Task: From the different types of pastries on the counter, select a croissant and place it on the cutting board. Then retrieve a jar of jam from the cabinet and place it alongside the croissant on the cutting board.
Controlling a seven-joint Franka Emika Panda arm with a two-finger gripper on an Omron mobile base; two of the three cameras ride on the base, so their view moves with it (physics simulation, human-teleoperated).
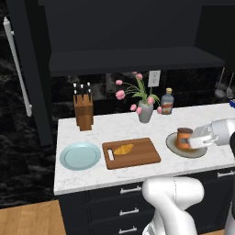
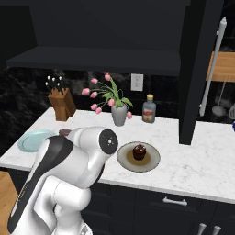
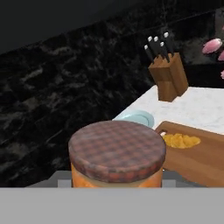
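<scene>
Jam jar (image 1: pixel 184 137) sits clamped in the pincer (image 1: pixel 193 141), carried clear of the grey plate (image 1: pixel 172 146) on the robot's side of the counter, its plaid lid (image 3: pixel 117 149) filling the near foreground of the hand view. Ahead of the pincer lies the cutting board (image 1: pixel 142 158) with the croissant (image 1: pixel 123 149) already on it, toward its slotted end; beyond that is the light-blue plate (image 1: pixel 80 155), and further back the knife block (image 1: pixel 83 111). The likeliest slip, I judge, is setting the jar down on the croissant or nudging it off the board, since the pastry lies along the pincer's path. The bare half of the board nearest the pincer offers the safer landing. A low carry could also catch the board's edge. The flower vase (image 1: pixel 145 112) and bottle (image 1: pixel 167 102) stand well behind, clear of the route, while open marble lies between plate and board.
</scene>
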